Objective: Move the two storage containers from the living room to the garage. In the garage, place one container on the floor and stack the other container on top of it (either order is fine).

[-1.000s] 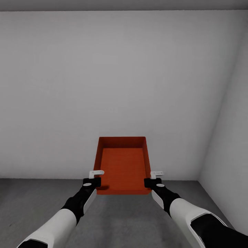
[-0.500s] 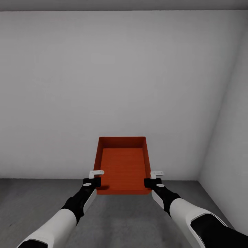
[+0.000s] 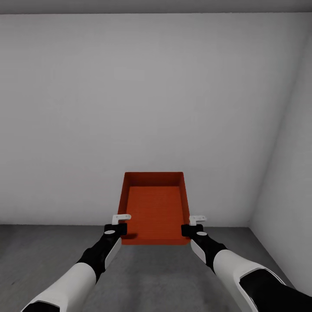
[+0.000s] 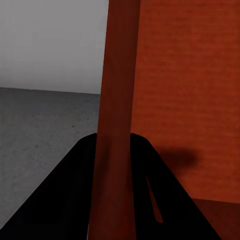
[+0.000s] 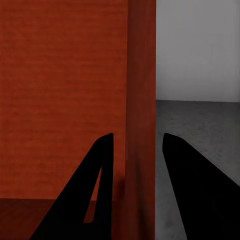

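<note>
While the three head views match frame for frame, nothing has shifted over the last second: arms, bin and camera hold the same places, which reads as a pause before set-down, not a carry in progress.

Item: one storage container point(image 3: 152, 208), red-orange rectangular plastic bin, open-topped, smooth plain walls, faintly ribbed base. Held in the air ahead of the robot, centred between both arms, above the floor point(image 3: 143, 277) and short of the far wall point(image 3: 147, 108).

Left end effector point(image 3: 118, 225): closed on the container's left wall, one finger on each face of it, as the left wrist view confirms point(image 4: 116, 165).
Right end effector point(image 3: 193, 225): open around the right wall point(image 5: 137, 165), with a gap between each finger and the wall.

Floor: dark grey, mottled, concrete-like. Walls: plain grey-white, matte, meeting in a corner at far right.

Judgement: garage reached; lowering the bin to the floor appears the next step.
</note>
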